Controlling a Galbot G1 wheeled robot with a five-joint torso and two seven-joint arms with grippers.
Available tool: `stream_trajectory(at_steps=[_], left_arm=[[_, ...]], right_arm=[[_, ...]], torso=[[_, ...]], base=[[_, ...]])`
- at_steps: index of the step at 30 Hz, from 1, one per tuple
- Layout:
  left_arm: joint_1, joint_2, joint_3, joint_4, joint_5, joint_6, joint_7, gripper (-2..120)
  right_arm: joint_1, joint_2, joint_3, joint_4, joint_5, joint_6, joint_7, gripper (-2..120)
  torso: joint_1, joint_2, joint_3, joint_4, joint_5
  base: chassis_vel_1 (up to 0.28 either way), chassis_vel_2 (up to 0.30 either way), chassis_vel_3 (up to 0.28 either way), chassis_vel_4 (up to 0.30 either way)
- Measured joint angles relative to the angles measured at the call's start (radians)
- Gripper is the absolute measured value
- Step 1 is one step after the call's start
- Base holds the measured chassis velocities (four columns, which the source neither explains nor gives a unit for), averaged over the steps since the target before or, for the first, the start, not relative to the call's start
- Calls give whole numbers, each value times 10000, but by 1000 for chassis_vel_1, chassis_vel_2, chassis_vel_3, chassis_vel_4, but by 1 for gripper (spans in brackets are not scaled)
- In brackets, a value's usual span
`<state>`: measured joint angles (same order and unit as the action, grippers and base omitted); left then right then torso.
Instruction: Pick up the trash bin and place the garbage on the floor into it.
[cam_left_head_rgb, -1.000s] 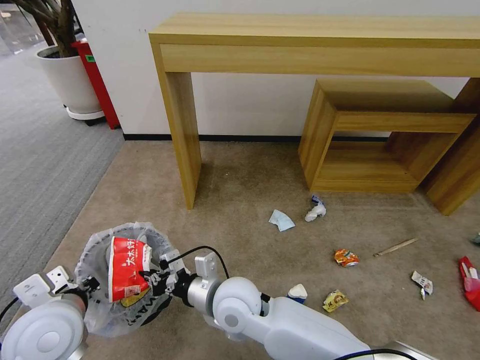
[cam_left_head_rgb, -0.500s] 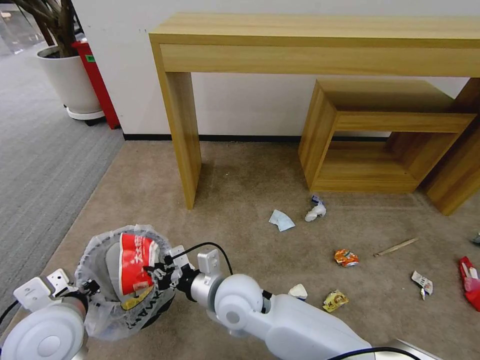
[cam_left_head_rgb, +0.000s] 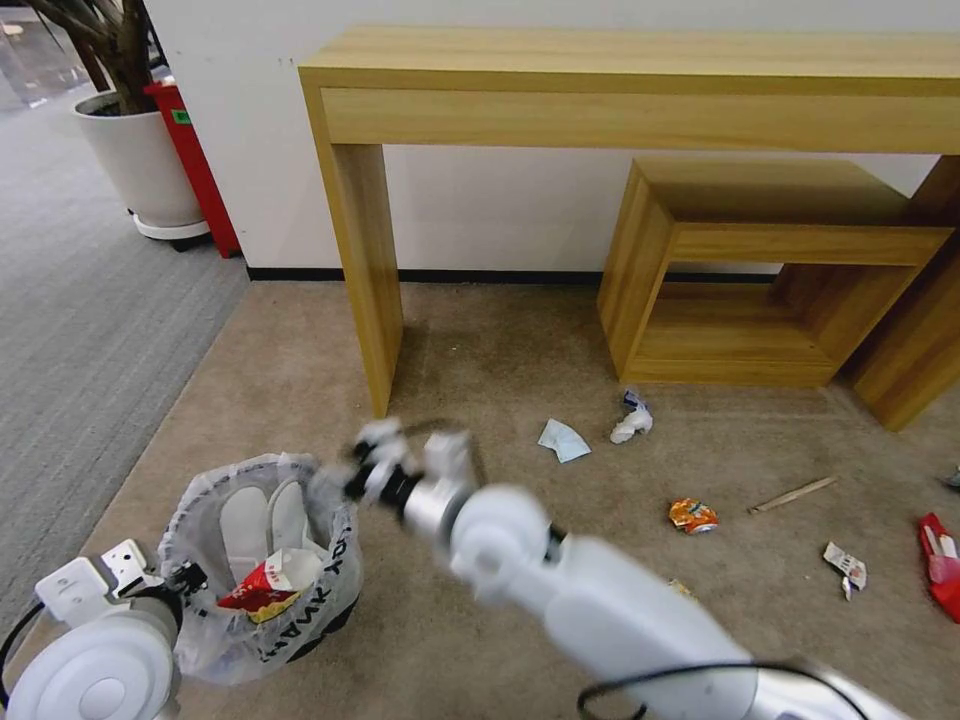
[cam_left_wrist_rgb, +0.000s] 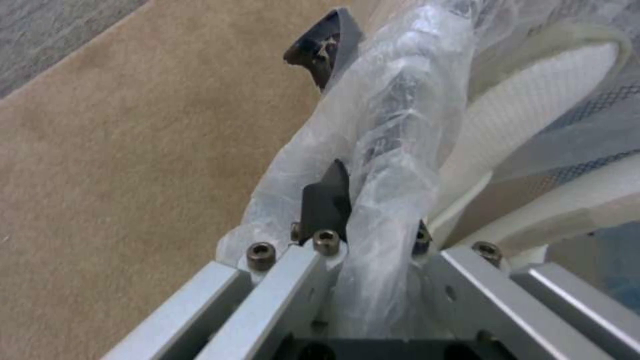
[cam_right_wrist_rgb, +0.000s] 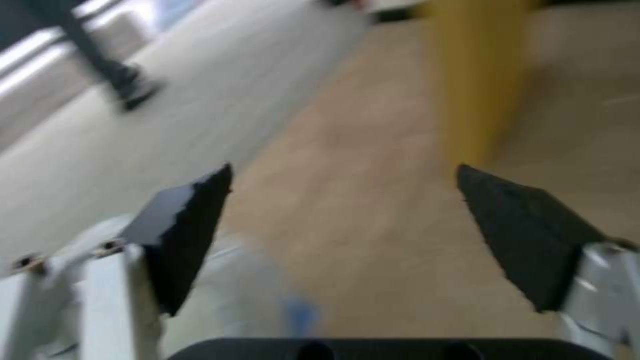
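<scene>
We see the floor (cam_left_head_rgb: 470, 350), a soft brown carpet, with a big wooden table (cam_left_head_rgb: 640, 80) at the far side by the wall. Near us on the left is the trash bin (cam_left_head_rgb: 262, 560). It has a thin white bag in it with black letters.

Our left gripper (cam_left_wrist_rgb: 360, 220) is at the near left rim of the bin. Its two black tips are pinched tight on the bag and the rim. Inside the bin we see two white slippers (cam_left_head_rgb: 258, 515) and a crushed red cup (cam_left_head_rgb: 268, 583).

Our right gripper (cam_left_head_rgb: 372, 462) is in the air just past the far right edge of the bin. Its two black tips are wide apart and hold nothing.

We think the cup is done, and now we are between pieces of trash. More trash lies on the carpet to the right, well away from the bin: a blue-white tissue (cam_left_head_rgb: 562, 440), a white scrunched bit (cam_left_head_rgb: 630, 422), an orange can (cam_left_head_rgb: 692, 516), a wooden stick (cam_left_head_rgb: 792, 494), a small wrapper (cam_left_head_rgb: 846, 568) and a red wrapper (cam_left_head_rgb: 940, 565).

For the next move we think the right gripper must reach out to one piece, come down with its tips on both sides, and squeeze. The tissue looks closest. It is flat and thin, so the tips must go right down to the carpet.
</scene>
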<state>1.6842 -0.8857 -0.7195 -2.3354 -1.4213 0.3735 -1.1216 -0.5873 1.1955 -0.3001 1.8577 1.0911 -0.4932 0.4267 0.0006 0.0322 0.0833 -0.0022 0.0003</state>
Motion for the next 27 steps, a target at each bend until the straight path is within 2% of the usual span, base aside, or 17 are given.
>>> stream_trajectory(at_steps=[2, 3, 5, 10, 15, 18, 27], left_arm=[[-53, 78, 44, -12, 17, 46, 62, 1], [-53, 78, 44, -12, 17, 46, 62, 1], [-154, 116, 237, -35, 101, 154, 209, 1], [-349, 31, 874, 0, 510, 256, 725, 1], [-564, -83, 1436, 14, 750, 326, 1240, 1], [-809, -113, 1846, -7, 789, 346, 1499, 1], [-1078, -67, 2267, -148, 730, 383, 1560, 1]], right_arm=[[-154, -815, 621, 4, -261, -48, 444, 98], [-154, -815, 621, 4, -261, -48, 444, 98], [-741, -1521, 1386, 111, -661, -389, 891, 100], [-2207, -2213, 2490, 254, -1174, -1150, 1509, 100], [-3424, -2555, 3227, 633, -1171, -1739, 2217, 100], [-4351, -2719, 3886, 1078, -674, -2065, 2952, 100], [-6536, -3141, 5330, 2227, -300, -2403, 3301, 100]], torso=[[0, 0, 0, -3, 0], [0, 0, 0, -3, 0], [0, 0, 0, -5, 5], [0, 0, 0, -3, 3], [0, 0, -1, -4, 4], [0, 0, -1, -1, 0], [0, 0, -2, -4, -2]], base=[[0, 0, 0, 0], [0, 0, 0, 0], [0, 0, 0, 0], [0, 0, 0, 0], [0, 0, 0, 0], [0, 0, 0, 0], [0, 0, 0, 0]])
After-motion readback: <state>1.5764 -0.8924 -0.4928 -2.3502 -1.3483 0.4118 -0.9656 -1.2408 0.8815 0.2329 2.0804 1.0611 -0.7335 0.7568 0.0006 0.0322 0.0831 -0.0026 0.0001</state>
